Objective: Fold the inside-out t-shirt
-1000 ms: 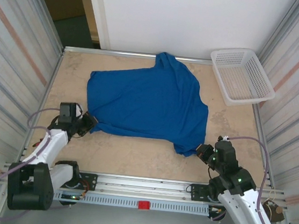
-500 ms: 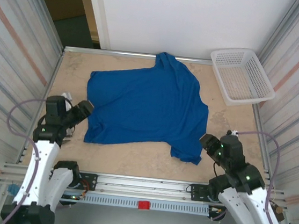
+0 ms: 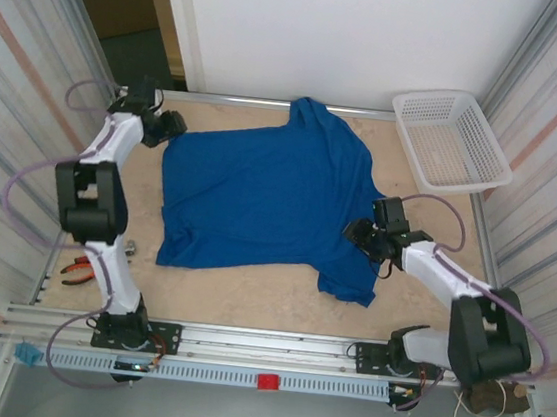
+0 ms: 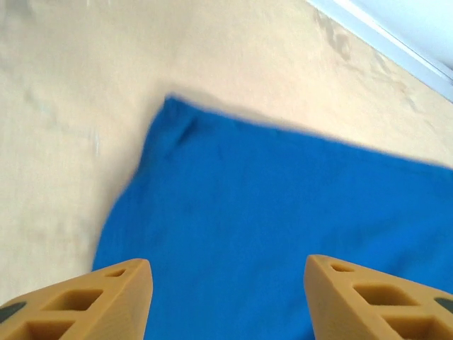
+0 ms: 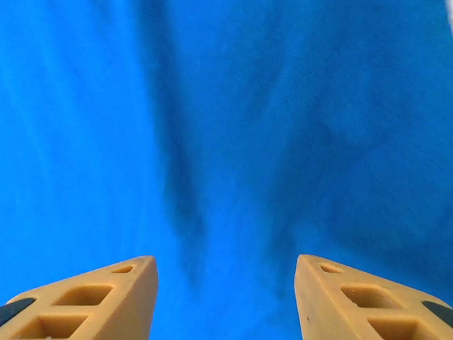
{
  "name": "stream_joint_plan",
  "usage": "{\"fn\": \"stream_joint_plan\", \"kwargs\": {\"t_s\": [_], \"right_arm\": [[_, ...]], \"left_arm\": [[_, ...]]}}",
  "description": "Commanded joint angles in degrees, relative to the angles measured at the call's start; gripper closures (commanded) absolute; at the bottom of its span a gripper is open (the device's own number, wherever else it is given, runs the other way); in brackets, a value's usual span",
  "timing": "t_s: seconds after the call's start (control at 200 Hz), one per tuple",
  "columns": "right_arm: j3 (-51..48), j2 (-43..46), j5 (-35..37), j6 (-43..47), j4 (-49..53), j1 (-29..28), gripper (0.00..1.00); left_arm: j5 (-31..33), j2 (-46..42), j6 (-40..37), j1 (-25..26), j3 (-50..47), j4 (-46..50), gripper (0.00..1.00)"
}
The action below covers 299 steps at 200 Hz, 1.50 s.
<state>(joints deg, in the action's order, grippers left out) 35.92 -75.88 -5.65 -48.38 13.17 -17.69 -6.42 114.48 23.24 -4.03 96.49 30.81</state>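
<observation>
The t-shirt (image 3: 270,197) lies spread across the middle of the bench (image 3: 248,301), one end reaching the far edge. The basket (image 3: 432,94) sits at the far right corner, apart from the shirt. My left gripper (image 3: 172,124) (image 4: 226,273) is at the shirt's far left corner. My right gripper (image 3: 356,233) (image 5: 226,265) is above its right side. A small tool (image 3: 76,266) lies by the near left edge.
</observation>
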Motion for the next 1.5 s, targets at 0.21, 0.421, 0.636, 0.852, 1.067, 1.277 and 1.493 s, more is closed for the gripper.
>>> {"fn": "stream_joint_plan", "kwargs": {"t_s": [0.21,0.421,0.636,0.852,1.067,1.277,1.493], "right_arm": [[0.35,-5.18,-0.15,-3.07,-6.84,1.08,0.49],[-0.15,-5.37,1.78,-4.85,-5.9,1.35,0.49],[-0.76,-3.65,4.28,-5.75,-4.01,1.52,0.5],[-1.4,-3.47,5.29,-6.59,-3.65,1.48,0.5],[-1.46,-3.97,5.65,-6.9,-3.77,1.53,0.5],[-1.44,-3.93,6.31,-7.06,-3.2,1.52,0.5],[-1.56,-3.67,8.12,-9.27,-1.4,1.7,0.5]], "left_arm": [[15.6,21.77,-14.61,3.12,30.77,19.44,0.58],[20.77,25.04,-15.8,3.81,32.64,19.72,0.61],[23.63,27.73,-16.99,3.78,34.86,20.29,0.65],[23.38,30.19,-17.42,3.86,37.92,21.02,0.65],[21.81,30.94,-17.38,3.86,37.81,20.09,0.61],[21.88,31.94,-17.62,3.85,38.05,19.64,0.78],[19.4,31.81,-16.61,2.92,39.83,19.14,1.0]]}}
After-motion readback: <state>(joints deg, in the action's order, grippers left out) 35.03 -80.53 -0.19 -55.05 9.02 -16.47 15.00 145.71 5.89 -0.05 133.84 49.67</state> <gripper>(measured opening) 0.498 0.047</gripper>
